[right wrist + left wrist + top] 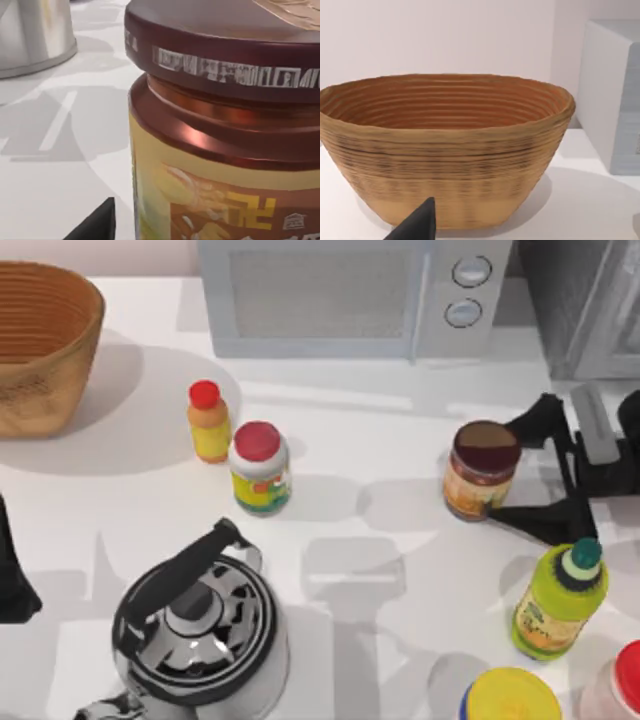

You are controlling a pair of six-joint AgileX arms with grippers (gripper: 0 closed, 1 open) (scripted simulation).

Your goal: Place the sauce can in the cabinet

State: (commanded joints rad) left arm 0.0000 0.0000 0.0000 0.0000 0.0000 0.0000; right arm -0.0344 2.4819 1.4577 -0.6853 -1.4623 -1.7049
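Nothing is stowed yet: the sauce can stands on the table at right of the frame, well below the cabinet in the upper right corner. My right gripper straddles the can, jaws wide apart, not visibly clamped. Grasp, lift and placement remain. My left arm sits parked at the left edge

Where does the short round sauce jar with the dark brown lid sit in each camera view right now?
Top view: short round brown-lidded sauce jar stands right of centre, between the open fingers of the right pincer.
Left wrist view: not in it.
Right wrist view: the jar looms close up.
Shared landmark: shiny metal kettle, also in the right wrist view.
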